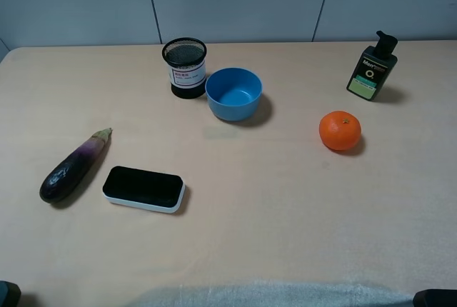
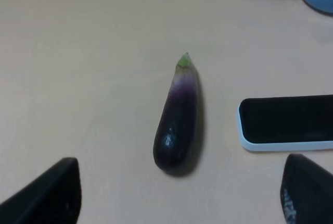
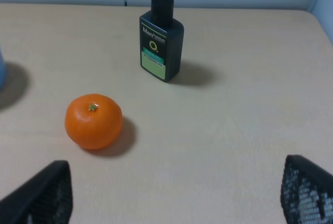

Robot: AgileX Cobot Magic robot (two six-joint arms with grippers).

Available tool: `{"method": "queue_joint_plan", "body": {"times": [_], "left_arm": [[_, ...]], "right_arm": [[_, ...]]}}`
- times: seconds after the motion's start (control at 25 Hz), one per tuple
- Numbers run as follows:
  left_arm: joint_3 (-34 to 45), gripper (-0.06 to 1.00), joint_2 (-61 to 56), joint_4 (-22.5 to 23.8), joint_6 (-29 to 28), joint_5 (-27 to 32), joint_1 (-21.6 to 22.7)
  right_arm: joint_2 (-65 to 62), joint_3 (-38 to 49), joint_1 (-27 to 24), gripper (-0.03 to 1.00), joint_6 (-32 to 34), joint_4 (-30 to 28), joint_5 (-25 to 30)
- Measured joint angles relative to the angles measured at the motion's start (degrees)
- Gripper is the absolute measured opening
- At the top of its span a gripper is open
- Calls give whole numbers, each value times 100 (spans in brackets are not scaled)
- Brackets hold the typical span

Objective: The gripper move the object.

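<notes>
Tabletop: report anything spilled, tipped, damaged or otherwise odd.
Nothing stands out. The glossy dark-purple eggplant lies intact beside the black-and-white rectangular eraser; the black mesh cup, blue plastic bowl and dark pump bottle stand upright.

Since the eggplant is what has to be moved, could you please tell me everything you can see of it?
The eggplant is long, slim and glossy, dark purple at its rounded end, paling to violet at the neck, with a small greenish stem cap. It looks whole. It lies flat on the table, at the left of the overhead view, stem toward the far edge. The eraser lies close beside it, apart. Nothing grips it; the left gripper is open before its rounded end.
</notes>
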Motion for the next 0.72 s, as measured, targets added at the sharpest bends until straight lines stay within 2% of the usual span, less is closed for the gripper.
{"method": "queue_joint_plan", "body": {"times": [0.72], "left_arm": [[0, 77, 0, 0, 2, -10, 0]], "right_arm": [[0, 0, 0, 61, 0, 0, -2]]}}
